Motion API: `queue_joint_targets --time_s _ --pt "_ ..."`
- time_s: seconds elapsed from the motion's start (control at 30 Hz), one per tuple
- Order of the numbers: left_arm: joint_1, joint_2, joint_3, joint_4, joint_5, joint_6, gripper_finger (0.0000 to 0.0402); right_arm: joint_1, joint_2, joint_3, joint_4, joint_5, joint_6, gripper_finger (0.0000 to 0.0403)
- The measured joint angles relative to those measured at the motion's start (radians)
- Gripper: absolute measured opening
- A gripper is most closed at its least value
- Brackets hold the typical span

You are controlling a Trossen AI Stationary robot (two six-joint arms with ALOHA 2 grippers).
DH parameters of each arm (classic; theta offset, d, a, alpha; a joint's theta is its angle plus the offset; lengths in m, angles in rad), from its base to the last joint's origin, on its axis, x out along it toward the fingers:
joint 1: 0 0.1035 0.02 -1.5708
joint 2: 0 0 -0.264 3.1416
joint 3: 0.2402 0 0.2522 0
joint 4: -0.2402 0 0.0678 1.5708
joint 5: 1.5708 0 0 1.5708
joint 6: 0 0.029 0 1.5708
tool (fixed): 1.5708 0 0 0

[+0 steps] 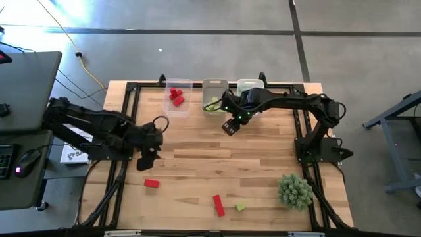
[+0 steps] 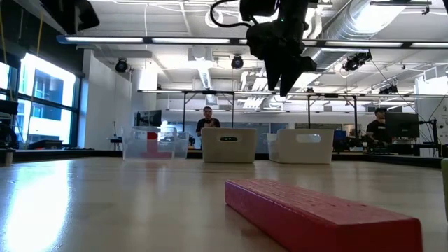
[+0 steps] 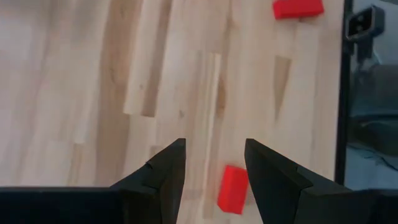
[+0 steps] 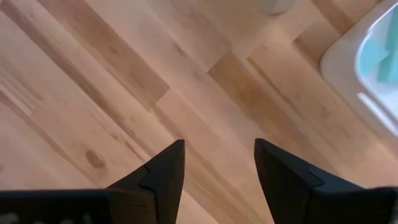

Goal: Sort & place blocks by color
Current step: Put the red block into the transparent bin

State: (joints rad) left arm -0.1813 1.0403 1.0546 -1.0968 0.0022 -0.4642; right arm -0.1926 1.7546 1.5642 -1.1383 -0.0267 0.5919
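Pincer (image 3: 214, 165) tips partly hide red block (image 3: 233, 188).

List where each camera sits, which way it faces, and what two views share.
High: overhead, straight down on table; both arms.
Low: tabletop level, facing bins; right claw overhead.
Left wrist: above table; open left claw over red block.
Right wrist: above bare wood; open claw.
Shared: red bar, high and low.
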Motion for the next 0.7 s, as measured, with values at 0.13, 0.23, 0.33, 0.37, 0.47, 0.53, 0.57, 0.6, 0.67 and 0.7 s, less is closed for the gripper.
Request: queue_joint_targets --time_s 0.13,0.23,0.33,0.37,0.47,0.53,0.57,0.6,0.67,0.7 --pt "-0.090 -0.004 0.000 -0.007 -0.014 -0.072 0.0152 0.034 0.000 0.000 0.000 0.011 0.015 0.0181" --pt "-0.137 -0.003 0.000 -0.008 -0.014 -0.149 0.0152 0.061 0.000 0.000 0.000 0.051 0.042 0.0181" --pt "-0.178 -0.003 0.000 -0.008 -0.014 -0.232 0.0152 0.086 0.000 0.000 0.001 0.077 0.071 0.0181" --pt "-0.190 -0.003 0.000 -0.011 -0.014 -0.254 0.0152 0.094 0.000 0.000 0.001 0.082 0.082 0.0181" --pt "-0.230 -0.003 0.000 -0.032 -0.012 -0.309 0.0156 0.115 0.000 0.000 0.002 0.091 0.096 0.0181" --pt "-0.259 -0.003 0.000 -0.064 -0.008 -0.344 0.0165 0.126 0.000 0.000 0.005 0.092 0.116 0.0181" --pt "-0.275 -0.002 0.000 -0.078 -0.006 -0.356 0.0171 0.132 0.000 0.000 0.009 0.094 0.123 0.0181" --pt "-0.291 0.000 0.000 -0.089 -0.006 -0.366 0.0178 0.137 0.000 0.000 0.013 0.096 0.131 0.0181" --pt "-0.319 0.003 0.000 -0.111 -0.012 -0.373 0.0193 0.149 0.000 0.000 0.022 0.108 0.145 0.0181" --pt "-0.333 0.004 0.000 -0.115 -0.023 -0.369 0.0201 0.155 0.000 0.000 0.027 0.117 0.153 0.0181"
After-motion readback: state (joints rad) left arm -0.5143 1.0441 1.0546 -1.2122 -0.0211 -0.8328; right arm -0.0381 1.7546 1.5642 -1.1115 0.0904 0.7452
